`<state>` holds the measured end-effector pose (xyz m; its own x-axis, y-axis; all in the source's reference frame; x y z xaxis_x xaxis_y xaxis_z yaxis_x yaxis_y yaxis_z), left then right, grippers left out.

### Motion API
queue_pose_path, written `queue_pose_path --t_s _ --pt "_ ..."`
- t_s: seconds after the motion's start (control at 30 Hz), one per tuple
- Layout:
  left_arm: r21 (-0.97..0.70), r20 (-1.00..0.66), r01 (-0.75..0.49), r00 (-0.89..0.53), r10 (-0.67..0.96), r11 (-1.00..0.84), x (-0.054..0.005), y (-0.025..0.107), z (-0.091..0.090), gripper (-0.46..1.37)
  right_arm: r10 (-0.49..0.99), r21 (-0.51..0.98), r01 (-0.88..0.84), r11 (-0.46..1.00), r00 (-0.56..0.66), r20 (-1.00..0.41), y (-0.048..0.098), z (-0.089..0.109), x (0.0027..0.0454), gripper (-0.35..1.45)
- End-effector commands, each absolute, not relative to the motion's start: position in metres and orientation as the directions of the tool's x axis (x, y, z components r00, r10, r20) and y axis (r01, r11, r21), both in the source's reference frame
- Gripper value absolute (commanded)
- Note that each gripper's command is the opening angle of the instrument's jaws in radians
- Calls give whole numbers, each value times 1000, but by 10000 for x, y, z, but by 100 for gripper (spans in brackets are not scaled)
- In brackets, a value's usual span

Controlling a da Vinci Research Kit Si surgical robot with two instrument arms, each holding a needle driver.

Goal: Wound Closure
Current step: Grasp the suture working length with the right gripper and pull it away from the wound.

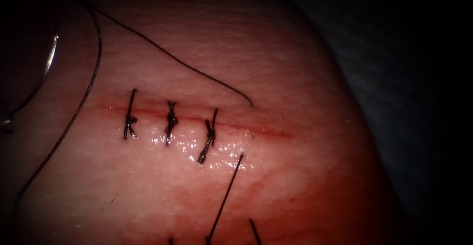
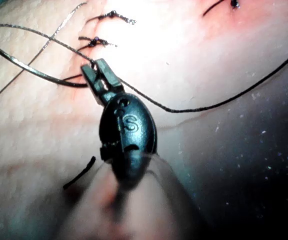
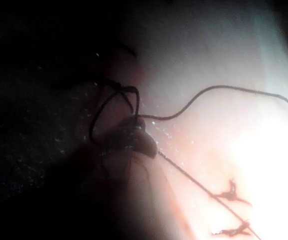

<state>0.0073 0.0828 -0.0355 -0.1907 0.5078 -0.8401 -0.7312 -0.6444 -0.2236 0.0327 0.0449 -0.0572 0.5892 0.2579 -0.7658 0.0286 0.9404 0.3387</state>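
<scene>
Needle (image 1: 49, 60) free of the tissue (image 1: 305, 67) at upper left of frame, apparently gripped near its end by the closed left tool (image 2: 94, 66); what the right tool (image 3: 133, 140) holds cannot be told; thread (image 1: 172, 57) is best kept clear of the three tied stitches (image 1: 170, 122) across the cut (image 1: 266, 130).

a surgical practice bench; stitched tissue (image 1: 295, 77) lies on dark cloth (image 1: 394, 52)

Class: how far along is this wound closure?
Done: three knotted stitches across the cut. In hand: thread through a fourth bite; left tool seems shut on it; right tool, hold unclear; needle free, far left. Left: the cut's right end.
</scene>
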Motion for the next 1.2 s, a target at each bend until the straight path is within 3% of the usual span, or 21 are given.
queue_pose_path --t_s 0.03,0.1,0.2,0.5,0.67,0.87,1.2 --pt "-226 -839 -726 -194 508 -649 72 827 -355 -35 246 295 3 955 547 -800 455 -570 320 49" --pt "-225 -839 -726 -194 508 -649 72 827 -354 -35 219 249 -12 968 522 -825 464 -568 314 89" --pt "-225 -839 -726 -194 508 -650 72 826 -354 -35 204 234 -6 972 517 -832 478 -569 303 117" --pt "-225 -839 -727 -194 508 -649 71 827 -354 -35 164 182 -28 983 582 -797 539 -568 243 119" --pt "-225 -839 -727 -194 508 -649 71 827 -354 -35 188 139 -130 982 541 -820 582 -542 215 111" --pt "-224 -838 -726 -196 509 -650 71 827 -354 -35 203 106 -208 972 528 -825 619 -499 211 122" --pt "-225 -838 -726 -196 508 -650 71 826 -354 -35 200 61 -257 965 562 -803 666 -419 211 122"
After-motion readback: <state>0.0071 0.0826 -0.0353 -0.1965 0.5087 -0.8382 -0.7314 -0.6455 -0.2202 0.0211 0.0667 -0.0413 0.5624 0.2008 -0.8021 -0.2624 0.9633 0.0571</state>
